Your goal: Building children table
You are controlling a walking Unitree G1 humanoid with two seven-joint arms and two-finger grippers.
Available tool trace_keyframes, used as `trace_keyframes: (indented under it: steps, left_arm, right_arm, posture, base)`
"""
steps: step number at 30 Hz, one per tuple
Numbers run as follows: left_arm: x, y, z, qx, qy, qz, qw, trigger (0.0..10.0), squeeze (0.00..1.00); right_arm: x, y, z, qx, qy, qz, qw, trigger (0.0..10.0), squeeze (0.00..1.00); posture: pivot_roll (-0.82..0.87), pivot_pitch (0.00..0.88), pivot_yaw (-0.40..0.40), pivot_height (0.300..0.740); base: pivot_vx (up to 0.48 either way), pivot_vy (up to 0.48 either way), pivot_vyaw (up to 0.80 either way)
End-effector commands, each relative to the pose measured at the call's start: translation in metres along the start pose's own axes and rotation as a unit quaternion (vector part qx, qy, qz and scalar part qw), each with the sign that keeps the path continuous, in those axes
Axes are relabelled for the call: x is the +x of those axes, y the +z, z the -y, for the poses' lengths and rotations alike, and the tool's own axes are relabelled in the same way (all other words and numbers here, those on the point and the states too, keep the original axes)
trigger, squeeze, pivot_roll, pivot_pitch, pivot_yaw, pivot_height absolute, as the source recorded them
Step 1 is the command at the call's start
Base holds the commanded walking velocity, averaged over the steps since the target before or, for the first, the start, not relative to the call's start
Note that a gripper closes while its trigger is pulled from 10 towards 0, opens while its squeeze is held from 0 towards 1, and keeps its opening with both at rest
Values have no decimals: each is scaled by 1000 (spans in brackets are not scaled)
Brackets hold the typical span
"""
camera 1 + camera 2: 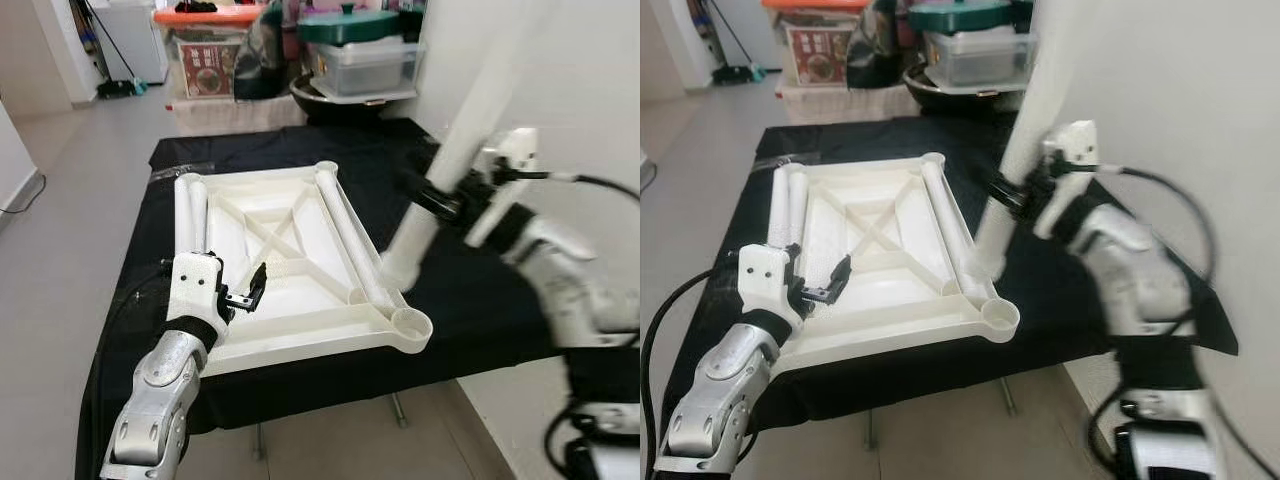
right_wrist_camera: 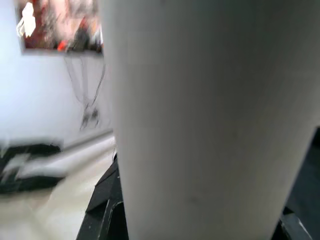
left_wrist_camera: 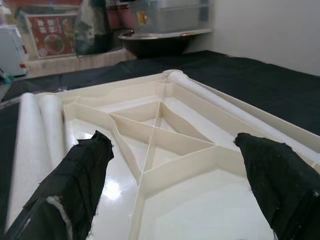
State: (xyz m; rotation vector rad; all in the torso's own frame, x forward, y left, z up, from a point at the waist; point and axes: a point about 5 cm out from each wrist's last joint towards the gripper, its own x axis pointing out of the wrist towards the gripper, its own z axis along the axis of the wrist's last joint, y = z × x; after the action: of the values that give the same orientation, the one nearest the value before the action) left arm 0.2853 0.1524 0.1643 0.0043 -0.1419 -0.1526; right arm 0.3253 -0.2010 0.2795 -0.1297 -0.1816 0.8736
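Observation:
A white children's tabletop (image 1: 300,335) lies upside down on the black-covered table (image 1: 480,290), its X-shaped ribs facing up. Two white legs (image 1: 190,210) lie along its left side and one leg (image 1: 350,230) along its right side. My left gripper (image 1: 250,290) hovers open over the tabletop's front left part, its fingers (image 3: 85,170) spread wide with nothing between them. My right gripper (image 1: 440,200) is shut on another white leg (image 1: 470,120), held tilted. That leg's lower end sits just behind the front right corner socket (image 1: 410,325); I cannot tell if it touches.
Beyond the table's far edge stand a clear box with a green lid (image 1: 365,50), a dark pan (image 1: 340,100) and an orange-lidded box (image 1: 205,50). A white wall (image 1: 560,80) runs close on the right. Open floor (image 1: 70,200) lies to the left.

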Motion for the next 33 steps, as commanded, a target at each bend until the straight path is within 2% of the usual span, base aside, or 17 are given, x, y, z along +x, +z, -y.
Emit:
trace_keyframes:
  steps: [1,5,9,15,26,33]
  left_arm:
    - [-1,-4,-3,0,5,-11,1000,10000,0]
    - [-1,-4,-3,-1,6,-12,1000,10000,0]
    - [0,-4,-2,-3,4,-13,1000,10000,0]
    - [-1,-4,-1,-4,4,-12,1000,10000,0]
    - [-1,-4,-1,-5,3,-12,1000,10000,0]
    - [0,-5,1,-7,-1,-11,1000,10000,0]
  right_arm:
    - [0,-4,-6,-11,54,-26,998,10000,0]
    - [-4,-6,-8,-11,82,-45,996,10000,0]
    - [-1,-13,-21,0,142,-60,988,10000,0]
    - [0,-18,-23,2,178,-75,981,10000,0]
    - [-1,-18,-15,-23,182,-95,978,10000,0]
    - [0,-8,2,-45,139,-82,986,10000,0]
  posture:
    - [1,0,-30,740]
    - [2,0,-31,740]
    - [-1,0,-30,740]
    - [8,0,-40,740]
    - [7,0,-39,740]
    - [5,0,-35,740]
  base:
    - [0,0,0]
    - [0,0,0]
    - [0,0,0]
    - [0,0,0]
    - [0,0,0]
    - [0,0,0]
